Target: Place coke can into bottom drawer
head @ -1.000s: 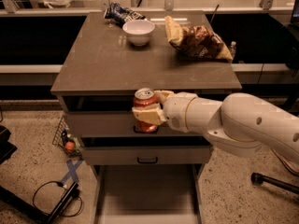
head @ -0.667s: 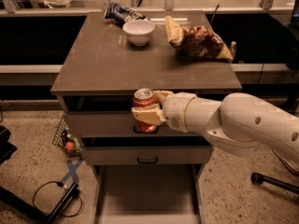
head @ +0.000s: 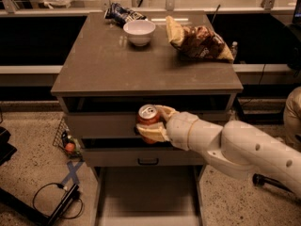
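Note:
The coke can [head: 146, 120], red with a silver top, is held upright in my gripper [head: 153, 123], whose pale fingers are shut around it. The can hangs in front of the upper drawer fronts, just below the cabinet top. The white arm reaches in from the lower right. The bottom drawer [head: 148, 197] is pulled out below, a wide shallow tray with a plain floor, directly beneath the can and some way lower.
On the cabinet top [head: 108, 65] stand a white bowl [head: 139, 32], a brown chip bag [head: 197, 42] and a dark snack bag [head: 121, 14]. A middle drawer with a black handle [head: 148, 162] is closed. Cables and blue tape [head: 70, 175] lie on the floor at left.

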Available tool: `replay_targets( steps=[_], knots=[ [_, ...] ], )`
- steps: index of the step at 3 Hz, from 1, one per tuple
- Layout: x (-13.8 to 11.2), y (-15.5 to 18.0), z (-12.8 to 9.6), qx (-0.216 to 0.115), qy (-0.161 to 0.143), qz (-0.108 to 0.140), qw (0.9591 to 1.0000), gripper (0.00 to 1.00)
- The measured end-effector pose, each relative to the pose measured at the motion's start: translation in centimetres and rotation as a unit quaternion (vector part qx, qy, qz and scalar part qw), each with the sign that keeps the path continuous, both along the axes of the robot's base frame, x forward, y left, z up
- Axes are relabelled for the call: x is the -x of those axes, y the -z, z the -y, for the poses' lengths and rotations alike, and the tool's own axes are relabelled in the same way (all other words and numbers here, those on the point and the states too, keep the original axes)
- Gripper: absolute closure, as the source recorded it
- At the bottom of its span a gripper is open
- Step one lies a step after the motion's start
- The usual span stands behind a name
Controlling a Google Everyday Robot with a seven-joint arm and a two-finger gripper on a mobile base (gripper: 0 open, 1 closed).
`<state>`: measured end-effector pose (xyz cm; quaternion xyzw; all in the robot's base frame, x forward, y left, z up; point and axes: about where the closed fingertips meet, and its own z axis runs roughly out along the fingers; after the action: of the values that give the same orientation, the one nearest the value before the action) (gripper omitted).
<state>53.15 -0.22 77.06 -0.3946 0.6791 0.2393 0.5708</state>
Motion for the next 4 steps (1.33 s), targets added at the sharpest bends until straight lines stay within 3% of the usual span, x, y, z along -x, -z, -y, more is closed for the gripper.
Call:
replay_targets(
  steps=[1,2,3,4],
  knots=[
    [1.2,4.0,0.3,0.008,-0.053,0.075,0.9957,1.00],
    [2.3,10.4,3.2,0.020,-0.076,0.093,0.9926,1.00],
    [3.3,14.7,5.8,0.021,-0.060,0.053,0.9965,1.00],
    [3.4,16.0,6.1,0.020,-0.055,0.042,0.9974,1.00]
  ],
)
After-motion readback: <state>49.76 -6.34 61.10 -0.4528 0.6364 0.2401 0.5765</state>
